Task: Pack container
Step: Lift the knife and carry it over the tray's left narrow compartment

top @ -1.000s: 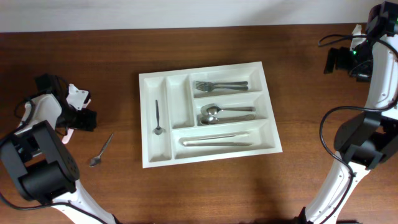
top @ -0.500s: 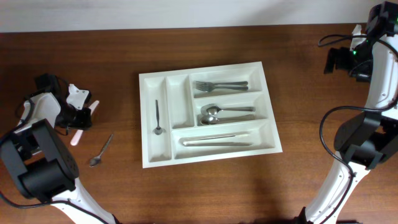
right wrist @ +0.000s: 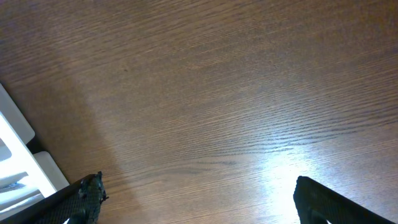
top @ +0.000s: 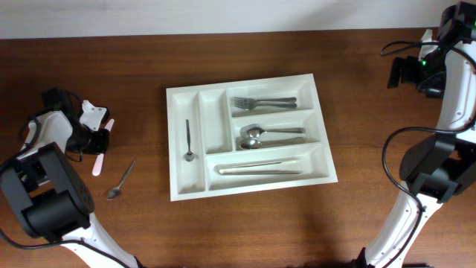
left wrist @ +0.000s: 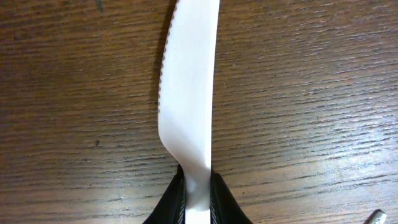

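The knife point(left wrist: 189, 106) in the left wrist view runs off the top edge, so its tip cannot be seen. Its handle is hidden between the left gripper point(left wrist: 198, 199) fingers. In the right wrist view, only a corner of the container point(right wrist: 18, 165) shows.

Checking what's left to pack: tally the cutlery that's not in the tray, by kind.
Small metal spoon: 1
White serrated knife, gripped by the left gripper: 1
Total: 2
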{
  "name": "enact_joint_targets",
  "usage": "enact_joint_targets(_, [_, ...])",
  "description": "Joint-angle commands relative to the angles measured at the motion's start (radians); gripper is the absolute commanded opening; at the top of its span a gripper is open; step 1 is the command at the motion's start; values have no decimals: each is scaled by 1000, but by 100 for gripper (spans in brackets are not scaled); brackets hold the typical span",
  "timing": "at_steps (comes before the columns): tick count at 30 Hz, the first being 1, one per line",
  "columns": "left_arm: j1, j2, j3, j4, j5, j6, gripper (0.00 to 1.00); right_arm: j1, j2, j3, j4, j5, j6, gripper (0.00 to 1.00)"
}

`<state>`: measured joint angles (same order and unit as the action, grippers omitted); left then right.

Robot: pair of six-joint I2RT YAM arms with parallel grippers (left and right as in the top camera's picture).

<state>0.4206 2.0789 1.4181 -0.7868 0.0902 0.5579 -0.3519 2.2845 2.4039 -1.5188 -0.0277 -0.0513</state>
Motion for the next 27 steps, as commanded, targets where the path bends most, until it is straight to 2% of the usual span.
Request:
enact_joint_targets(1, [1, 56, -14, 2, 35, 3, 2, 5, -2, 1, -3, -6, 8, 99])
enact_joint_targets(9, [-3, 50, 62, -28, 38, -101, 2, 5, -2, 1, -3, -6, 8, 99])
enact_joint_targets(18, [-33, 13, 192, -132, 38, -101, 2, 5, -2, 1, -3, -6, 8, 99])
enact_joint_targets(27, [-110, -78, 215, -180, 37, -101, 2, 5, -2, 1, -3, -6, 8, 99])
